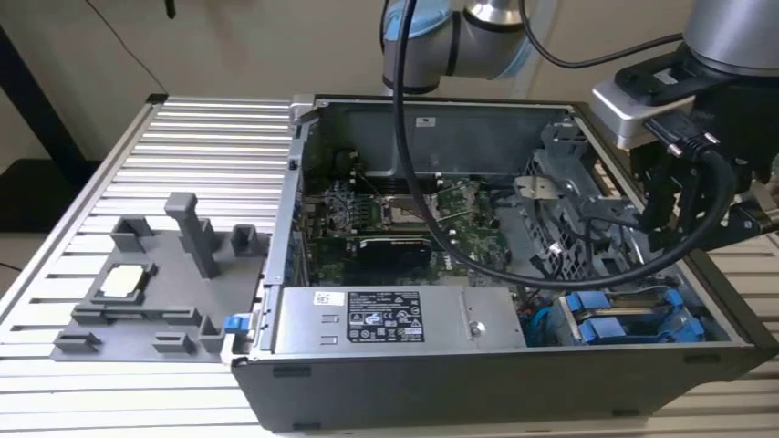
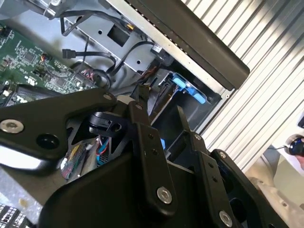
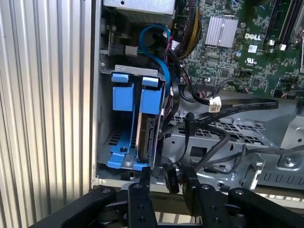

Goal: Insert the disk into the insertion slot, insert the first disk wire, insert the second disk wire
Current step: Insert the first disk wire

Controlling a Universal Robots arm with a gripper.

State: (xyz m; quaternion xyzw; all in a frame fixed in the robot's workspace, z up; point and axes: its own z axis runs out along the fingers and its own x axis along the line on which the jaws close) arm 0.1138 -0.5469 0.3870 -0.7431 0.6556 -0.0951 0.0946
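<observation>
The disk (image 3: pixel 147 137) sits edge-on inside the insertion slot (image 3: pixel 105 142), held in its blue frame (image 3: pixel 151 100); a second blue frame (image 3: pixel 122 97) stands beside it. In the exterior view the blue-framed disk (image 1: pixel 618 327) lies in the case's near right corner. A blue wire (image 3: pixel 159 52) loops above the bay. My gripper (image 3: pixel 167 187) hovers just outside the bay, fingers (image 3: pixel 144 183) apart, with a loose black wire connector (image 3: pixel 169 176) in the gap between them. The second wrist view shows the gripper (image 2: pixel 161 102) open above the blue tabs (image 2: pixel 190 90). The gripper (image 1: pixel 658 219) hangs over the case's right side.
The open case holds a green motherboard (image 1: pixel 402 219), a grey power-supply box (image 1: pixel 396 319) and a perforated metal cage (image 3: pixel 213 133) draped with black cables (image 3: pixel 223 142). A white connector (image 3: pixel 214 104) hangs there. A grey fixture (image 1: pixel 159 274) rests on the ribbed table (image 1: pixel 195 137).
</observation>
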